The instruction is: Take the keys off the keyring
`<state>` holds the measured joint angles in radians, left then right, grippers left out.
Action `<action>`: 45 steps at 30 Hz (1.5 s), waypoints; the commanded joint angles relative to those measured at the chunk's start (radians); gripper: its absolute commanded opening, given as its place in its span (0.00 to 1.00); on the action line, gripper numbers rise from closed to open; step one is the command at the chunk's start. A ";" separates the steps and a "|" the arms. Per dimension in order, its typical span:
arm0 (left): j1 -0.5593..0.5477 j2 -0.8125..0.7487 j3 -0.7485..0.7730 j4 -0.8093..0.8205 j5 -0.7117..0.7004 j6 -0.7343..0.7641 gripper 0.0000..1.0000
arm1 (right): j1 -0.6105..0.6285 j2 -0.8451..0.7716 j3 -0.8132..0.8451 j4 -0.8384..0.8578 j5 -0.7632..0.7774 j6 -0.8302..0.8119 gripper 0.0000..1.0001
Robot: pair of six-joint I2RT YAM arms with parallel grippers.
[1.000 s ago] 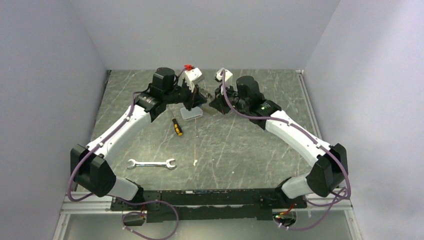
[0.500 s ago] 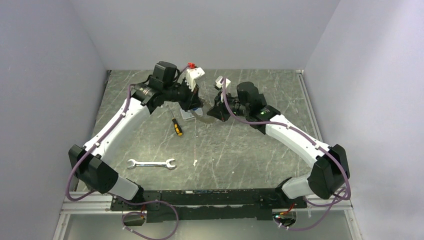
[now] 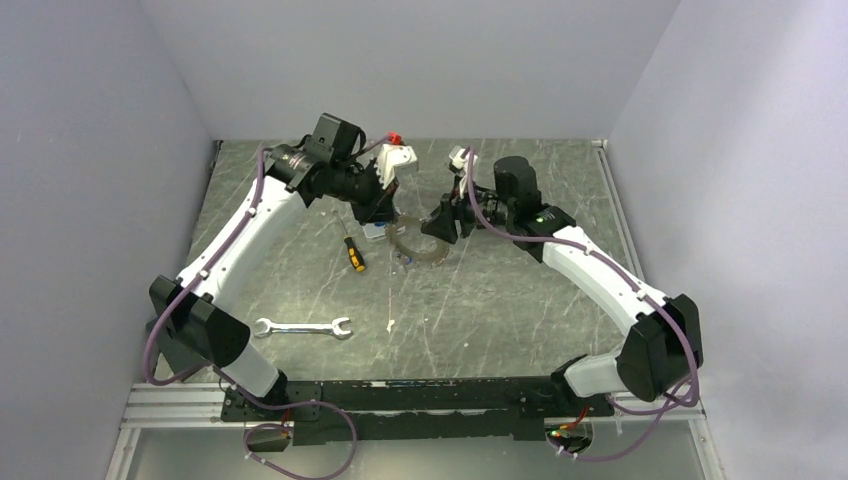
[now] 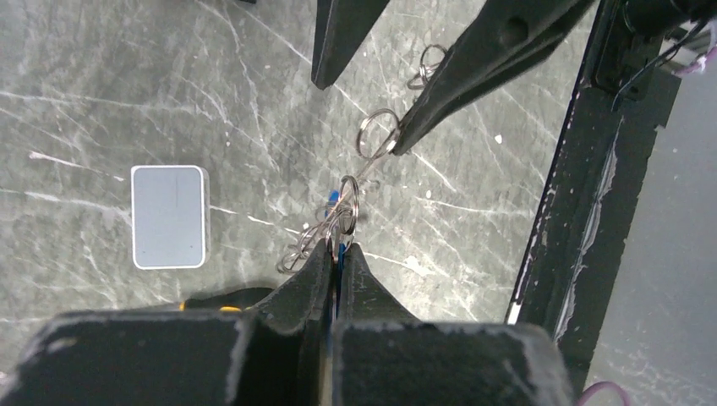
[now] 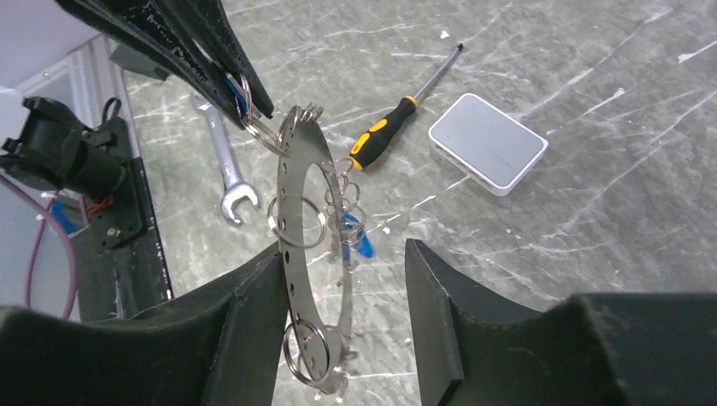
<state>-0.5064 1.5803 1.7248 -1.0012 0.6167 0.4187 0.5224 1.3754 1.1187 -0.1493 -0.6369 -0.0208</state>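
A robotics lab cell: plain walls (image 3: 400,60) box in a marbled table (image 3: 480,300) (two arms (image 3: 235,250) bolted on).

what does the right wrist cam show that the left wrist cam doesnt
Only right wrist: the wrench, the screwdriver's shaft and the keyring's flat, holed face. Only left wrist: the keyring seen edge-on. Both: the grey box, the screwdriver's handle, and the left fingers shut on a blue key.

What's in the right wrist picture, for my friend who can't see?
A metal keyring hung with small rings and blue keys stands inside the open right tool. The left tool pinches one key at its top; a screwdriver, wrench and grey box lie beyond.
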 commanded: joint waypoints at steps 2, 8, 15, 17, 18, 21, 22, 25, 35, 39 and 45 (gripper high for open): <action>0.000 -0.006 0.074 -0.071 0.054 0.148 0.00 | -0.059 -0.059 -0.003 -0.005 -0.155 -0.008 0.59; 0.000 -0.003 0.084 -0.116 0.096 0.202 0.00 | -0.105 -0.097 0.027 -0.126 -0.243 -0.136 0.65; 0.000 -0.031 0.075 -0.167 0.174 0.291 0.00 | -0.124 -0.128 0.068 -0.229 -0.303 -0.243 0.77; 0.000 -0.040 0.069 -0.183 0.198 0.323 0.00 | -0.135 -0.134 0.058 -0.212 -0.335 -0.249 0.77; -0.001 -0.045 0.068 -0.198 0.214 0.357 0.00 | -0.144 -0.137 0.052 -0.195 -0.347 -0.247 0.77; -0.006 -0.056 0.066 -0.218 0.230 0.392 0.00 | -0.157 -0.135 0.062 -0.171 -0.309 -0.269 0.83; -0.008 -0.059 0.065 -0.221 0.230 0.403 0.00 | -0.158 -0.133 0.072 -0.162 -0.274 -0.272 0.88; -0.022 -0.065 0.058 -0.238 0.224 0.427 0.00 | -0.158 -0.130 0.115 -0.163 -0.214 -0.291 0.94; -0.076 -0.086 0.055 -0.269 0.157 0.456 0.00 | -0.172 -0.080 0.149 0.001 -0.165 -0.051 1.00; -0.078 -0.069 0.092 -0.273 0.125 0.363 0.00 | -0.177 -0.072 0.145 -0.007 -0.268 -0.079 1.00; -0.077 -0.073 0.119 -0.269 0.074 0.267 0.00 | -0.177 -0.101 0.147 -0.107 -0.272 -0.138 1.00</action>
<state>-0.5816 1.5288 1.7924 -1.2842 0.7090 0.7731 0.3473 1.3087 1.2461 -0.2272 -0.8761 -0.1238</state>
